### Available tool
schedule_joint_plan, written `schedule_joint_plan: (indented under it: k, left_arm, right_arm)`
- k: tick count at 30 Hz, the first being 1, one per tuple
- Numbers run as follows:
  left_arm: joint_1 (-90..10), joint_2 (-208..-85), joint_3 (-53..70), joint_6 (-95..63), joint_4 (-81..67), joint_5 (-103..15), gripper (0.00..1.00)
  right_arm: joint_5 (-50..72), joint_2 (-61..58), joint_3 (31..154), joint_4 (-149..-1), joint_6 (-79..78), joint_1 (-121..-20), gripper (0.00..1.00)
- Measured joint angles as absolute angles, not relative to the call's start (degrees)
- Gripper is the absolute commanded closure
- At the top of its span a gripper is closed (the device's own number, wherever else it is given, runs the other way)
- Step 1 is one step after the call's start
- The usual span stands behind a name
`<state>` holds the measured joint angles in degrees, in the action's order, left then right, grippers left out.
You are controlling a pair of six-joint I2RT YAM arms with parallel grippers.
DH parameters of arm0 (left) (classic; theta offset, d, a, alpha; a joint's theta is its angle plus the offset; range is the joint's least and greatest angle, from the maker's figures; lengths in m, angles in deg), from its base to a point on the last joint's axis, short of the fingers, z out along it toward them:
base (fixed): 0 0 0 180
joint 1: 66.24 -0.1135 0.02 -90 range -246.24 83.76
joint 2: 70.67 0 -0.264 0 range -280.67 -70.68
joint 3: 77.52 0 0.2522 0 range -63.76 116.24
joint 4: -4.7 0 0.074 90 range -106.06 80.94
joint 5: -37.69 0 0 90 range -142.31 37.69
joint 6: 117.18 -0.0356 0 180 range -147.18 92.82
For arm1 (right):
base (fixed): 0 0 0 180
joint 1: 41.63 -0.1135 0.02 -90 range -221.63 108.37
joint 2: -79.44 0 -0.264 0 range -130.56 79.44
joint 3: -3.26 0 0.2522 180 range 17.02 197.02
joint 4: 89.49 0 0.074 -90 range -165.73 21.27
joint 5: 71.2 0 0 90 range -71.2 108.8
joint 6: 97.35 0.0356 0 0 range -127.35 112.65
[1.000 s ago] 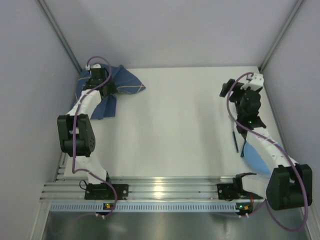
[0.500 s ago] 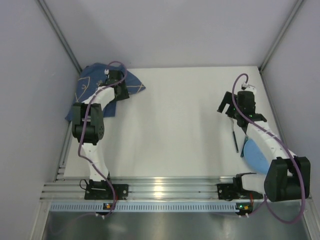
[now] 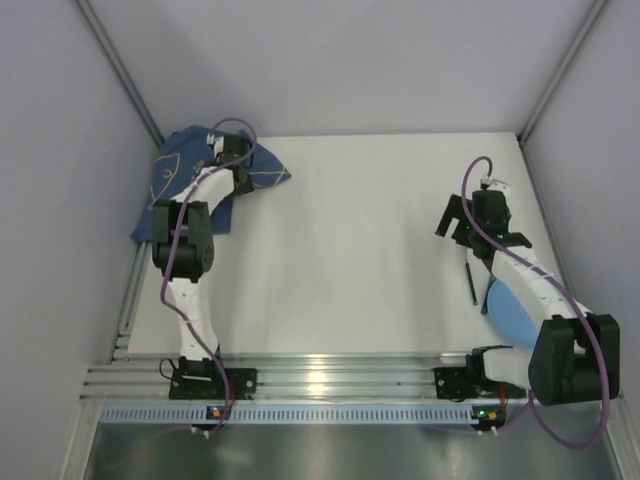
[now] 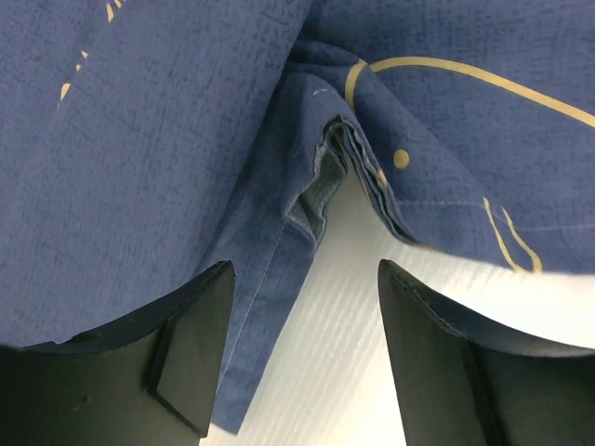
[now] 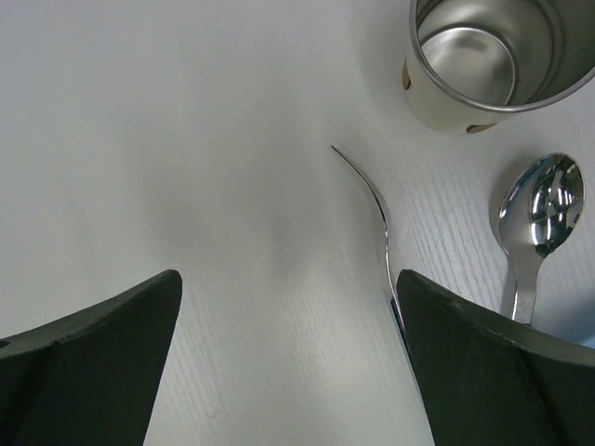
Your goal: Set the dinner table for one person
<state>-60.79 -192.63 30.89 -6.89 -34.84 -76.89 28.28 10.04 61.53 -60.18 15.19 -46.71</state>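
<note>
The dinner table (image 3: 350, 240) is a large white tabletop. A crumpled dark blue cloth mat (image 3: 185, 185) with pale stitching lies at its far left. My left gripper (image 3: 238, 178) hovers over the mat's right part. In the left wrist view it (image 4: 307, 353) is open, with a folded mat edge (image 4: 321, 186) just ahead and bare table between the fingers. My right gripper (image 3: 452, 222) is wide open and empty (image 5: 288, 353). Ahead of it stand a steel cup (image 5: 493, 56), a spoon (image 5: 544, 214) and a thin utensil on edge (image 5: 381, 223).
A slim dark-handled utensil (image 3: 470, 280) and a light blue plate (image 3: 515, 310) lie at the right, the plate partly under my right arm. Grey walls close in the table on three sides. The arm bases sit on the rail (image 3: 320, 380) at the near edge.
My left arm lowered over the mat, and its jaws narrowed somewhat. My right wrist drew back toward the near side.
</note>
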Motion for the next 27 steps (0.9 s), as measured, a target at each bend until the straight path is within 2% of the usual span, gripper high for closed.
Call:
schedule_joint_plan:
  k: [6,9,10,13,14,16,17,18,19,27]
  left_arm:
    - [-60.92,-198.61,34.87,-7.37,-35.26,-79.40,0.35]
    - [-61.16,-200.91,38.94,-7.35,-35.48,-80.19,0.42]
    - [-61.40,-201.70,40.16,-7.30,-35.69,-80.21,0.49]
    - [-62.36,-203.69,42.30,-6.87,-35.93,-80.19,0.60]
    - [-62.73,-204.10,42.96,-6.74,-36.11,-79.99,0.69]
    - [-63.19,-204.38,43.37,-6.45,-36.11,-79.75,0.78]
    - [-63.30,-204.41,43.40,-6.54,-36.28,-79.58,0.91]
    - [-63.54,-204.41,43.40,-6.39,-36.31,-79.20,0.97]
    - [-63.65,-204.47,43.40,-6.32,-36.33,-78.92,1.00]
    - [-62.82,-203.55,43.26,-6.98,-37.40,-73.72,1.00]
  right_arm:
    - [28.21,6.17,61.60,-59.83,14.76,-46.71,0.00]
    - [28.21,5.91,61.60,-59.85,14.36,-46.71,0.00]
    - [28.24,5.88,61.60,-59.85,14.25,-46.71,0.00]
    - [28.24,5.88,61.60,-59.83,14.08,-46.71,0.00]
    - [28.24,5.86,61.60,-59.83,14.04,-46.71,0.00]
    - [28.30,5.66,61.70,-59.80,13.69,-46.71,0.00]
    - [28.39,5.53,61.75,-59.78,13.62,-46.71,0.00]
    - [28.43,5.38,61.81,-59.65,13.40,-46.71,0.02]
    - [28.48,5.10,61.92,-59.54,13.25,-46.71,0.02]
    - [29.52,4.44,63.74,-55.35,13.60,-46.71,0.04]
